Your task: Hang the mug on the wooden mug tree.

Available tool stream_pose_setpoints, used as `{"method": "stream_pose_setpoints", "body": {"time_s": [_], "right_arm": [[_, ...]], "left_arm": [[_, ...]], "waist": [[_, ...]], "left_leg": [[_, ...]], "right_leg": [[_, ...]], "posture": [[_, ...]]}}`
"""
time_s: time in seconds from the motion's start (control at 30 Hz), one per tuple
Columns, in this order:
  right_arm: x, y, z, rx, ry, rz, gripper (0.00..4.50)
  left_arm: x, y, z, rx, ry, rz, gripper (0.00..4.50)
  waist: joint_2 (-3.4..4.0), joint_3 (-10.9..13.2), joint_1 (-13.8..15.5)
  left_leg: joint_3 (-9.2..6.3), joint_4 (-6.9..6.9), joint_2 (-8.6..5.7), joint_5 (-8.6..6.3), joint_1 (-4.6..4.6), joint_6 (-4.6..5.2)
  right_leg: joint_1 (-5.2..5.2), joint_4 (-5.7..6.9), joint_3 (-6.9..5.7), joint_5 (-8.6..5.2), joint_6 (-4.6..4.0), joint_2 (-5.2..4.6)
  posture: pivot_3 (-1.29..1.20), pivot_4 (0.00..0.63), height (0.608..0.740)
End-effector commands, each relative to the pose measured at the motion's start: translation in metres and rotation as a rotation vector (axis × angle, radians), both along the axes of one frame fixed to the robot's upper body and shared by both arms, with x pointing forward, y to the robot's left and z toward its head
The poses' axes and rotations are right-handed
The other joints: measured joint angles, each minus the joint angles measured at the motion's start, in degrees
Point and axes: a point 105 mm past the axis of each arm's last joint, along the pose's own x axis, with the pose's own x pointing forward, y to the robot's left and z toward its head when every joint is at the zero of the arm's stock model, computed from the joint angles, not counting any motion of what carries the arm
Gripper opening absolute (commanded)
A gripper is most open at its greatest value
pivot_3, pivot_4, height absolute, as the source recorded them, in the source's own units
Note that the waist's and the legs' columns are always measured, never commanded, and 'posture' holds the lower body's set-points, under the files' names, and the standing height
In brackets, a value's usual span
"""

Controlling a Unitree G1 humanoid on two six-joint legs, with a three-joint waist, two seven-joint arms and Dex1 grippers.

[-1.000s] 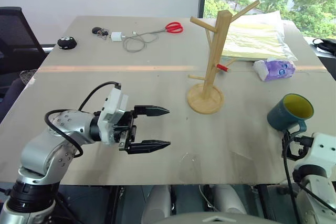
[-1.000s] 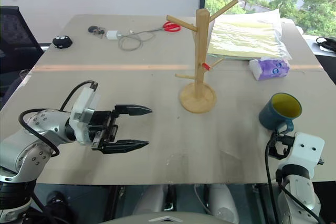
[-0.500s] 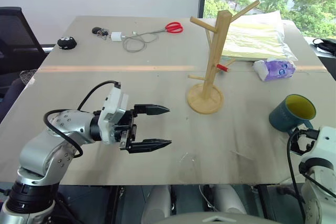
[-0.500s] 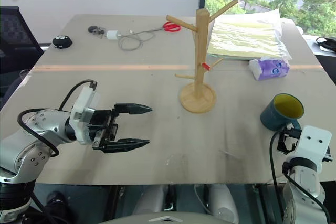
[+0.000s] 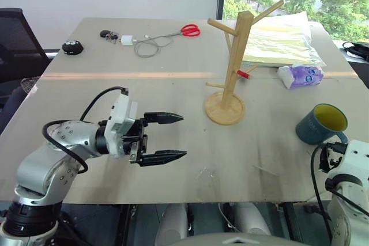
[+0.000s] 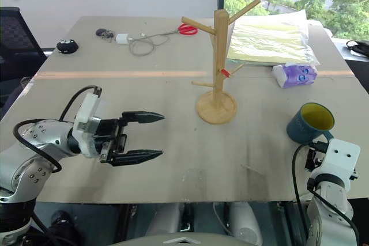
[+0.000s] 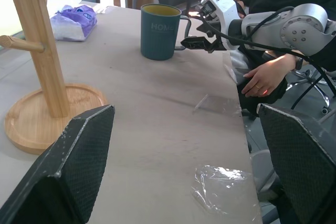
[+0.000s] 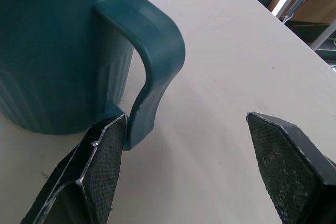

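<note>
At the far side of the table [image 5: 115, 87] we see red-handled scissors [image 5: 190, 29], and near them a white adapter [image 5: 127, 40] with a coiled grey cable [image 5: 149, 46]. A small dark bunch [image 5: 107, 34] lies beside the adapter, and a black round object [image 5: 72, 46] sits towards the far left edge. To the right lies a plastic-wrapped yellow-green pad [image 5: 281, 41], with a purple tissue pack [image 5: 300, 75] just in front of it. A black chair [image 5: 17, 41] stands at the left.

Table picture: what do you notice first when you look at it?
The wooden mug tree stands tall mid-table, its pegs bare but for a small red item on one. A teal mug with a yellow inside stands upright near the table's right edge, and the right gripper sits open at its handle. The left gripper hovers open over the left side.
</note>
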Motion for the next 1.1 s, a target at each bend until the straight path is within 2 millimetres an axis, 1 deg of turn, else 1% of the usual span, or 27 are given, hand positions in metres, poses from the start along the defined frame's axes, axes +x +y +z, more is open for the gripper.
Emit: {"method": "stream_pose_setpoints", "body": {"time_s": [0.03, 0.13, 0.17, 0.27, 0.33, 0.43, 0.47, 0.53, 0.67, 0.77, 0.83, 0.9, 1.03, 1.1], "right_arm": [[0.001, -0.003, 0.014, -0.036, -0.049, -0.013, 3.70], [0.002, -0.004, 0.013, -0.030, -0.050, -0.016, 3.70], [0.002, -0.005, 0.011, -0.026, -0.048, -0.018, 3.42], [0.005, -0.008, 0.009, -0.014, -0.051, -0.030, 2.45], [0.009, -0.011, 0.008, -0.009, -0.061, -0.030, 1.64], [0.014, -0.015, 0.008, -0.006, -0.070, -0.025, 0.19], [0.016, -0.017, 0.008, -0.006, -0.072, -0.023, 0.03], [0.019, -0.021, 0.009, -0.006, -0.083, -0.009, 0.03], [0.028, -0.022, 0.018, -0.026, -0.127, 0.092, 0.03], [0.034, -0.012, 0.025, -0.008, -0.176, 0.233, 0.03], [0.035, -0.009, 0.031, -0.041, -0.181, 0.315, 0.03], [0.036, -0.006, 0.038, -0.035, -0.209, 0.369, 0.03], [0.037, 0.016, 0.056, 0.009, -0.261, 0.605, 0.03], [0.036, 0.032, 0.072, 0.049, -0.281, 0.788, 0.03]], "left_arm": [[-0.004, -0.001, 0.008, 0.004, -0.032, -0.016, 4.50], [-0.004, -0.001, 0.008, 0.004, -0.033, -0.013, 4.50], [-0.004, -0.001, 0.008, 0.004, -0.033, -0.013, 4.50], [-0.004, 0.000, 0.008, 0.004, -0.034, -0.009, 4.50], [-0.003, 0.001, 0.009, 0.002, -0.037, -0.006, 4.50], [-0.003, 0.002, 0.011, -0.008, -0.036, -0.005, 4.50], [-0.004, 0.002, 0.011, -0.013, -0.034, -0.004, 4.50], [-0.004, 0.003, 0.012, -0.033, -0.024, 0.000, 4.50], [-0.002, 0.005, 0.012, -0.064, -0.035, 0.043, 4.50], [0.000, 0.007, 0.011, -0.084, -0.033, 0.069, 4.50], [0.000, 0.007, 0.011, -0.093, -0.039, 0.066, 4.50], [0.000, 0.007, 0.012, -0.106, -0.042, 0.070, 4.50], [0.003, 0.011, 0.022, -0.226, -0.094, 0.118, 4.50], [0.000, 0.015, 0.026, -0.267, -0.099, 0.092, 4.50]], "waist": [[0.00, 0.0, 0.0], [0.00, 0.0, 0.0], [0.00, 0.0, 0.0], [0.00, 0.0, 0.0], [0.00, 0.0, 0.0], [0.01, 0.0, 0.0], [0.00, 0.0, 0.0], [-0.03, 0.0, 0.0], [0.00, 0.0, 0.0], [0.00, 0.0, 0.0], [0.02, 0.0, 0.0], [0.02, 0.0, 0.0], [0.02, 0.0, 0.1], [0.00, 0.0, 0.1]], "left_leg": [[-0.01, 0.00, 0.00, 0.00, 0.00, 0.00], [-0.01, 0.00, 0.00, 0.00, 0.00, 0.00], [-0.01, 0.00, 0.00, 0.00, 0.00, 0.00], [-0.01, 0.00, 0.00, 0.00, 0.00, 0.00], [0.00, 0.00, -0.01, 0.00, 0.00, 0.00], [0.01, 0.00, -0.01, 0.00, 0.00, 0.00], [0.00, 0.00, -0.01, 0.00, 0.00, 0.00], [0.00, 0.00, -0.01, 0.00, 0.01, 0.00], [0.03, 0.00, -0.01, -0.01, 0.01, 0.01], [0.05, 0.00, -0.02, -0.01, 0.02, 0.03], [0.02, 0.00, 0.00, -0.02, 0.03, 0.04], [0.03, 0.00, 0.00, -0.03, 0.03, 0.06], [0.08, 0.00, -0.01, -0.04, 0.04, 0.08], [0.06, 0.00, 0.00, -0.06, 0.04, 0.13]], "right_leg": [[0.00, 0.00, -0.01, 0.00, 0.00, 0.00], [0.00, 0.00, -0.01, 0.00, 0.00, 0.00], [0.00, 0.00, -0.01, 0.00, 0.00, 0.00], [0.00, 0.00, -0.01, 0.01, -0.02, 0.01], [0.00, 0.00, 0.00, 0.01, -0.02, 0.01], [0.00, 0.00, 0.01, 0.01, -0.02, 0.00], [0.00, 0.00, 0.00, 0.01, -0.02, 0.00], [0.01, 0.00, 0.00, 0.01, -0.02, 0.02], [0.01, 0.00, 0.04, 0.12, -0.20, 0.02], [0.01, 0.00, 0.06, 0.10, -0.16, 0.03], [0.01, 0.00, 0.05, 0.10, -0.15, 0.07], [0.01, 0.00, 0.06, 0.10, -0.16, 0.07], [0.02, 0.00, 0.11, 0.12, -0.19, 0.07], [0.04, -0.01, 0.10, 0.13, -0.19, 0.07]], "posture": [[0.00, 0.150, 0.740], [0.00, 0.150, 0.740], [0.00, 0.150, 0.740], [0.00, 0.150, 0.740], [0.00, 0.150, 0.740], [0.00, 0.150, 0.740], [0.00, 0.150, 0.740], [0.00, 0.150, 0.740], [0.00, 0.150, 0.740], [0.00, 0.150, 0.740], [0.00, 0.150, 0.740], [0.00, 0.150, 0.740], [0.00, 0.150, 0.740], [0.00, 0.150, 0.740]]}}
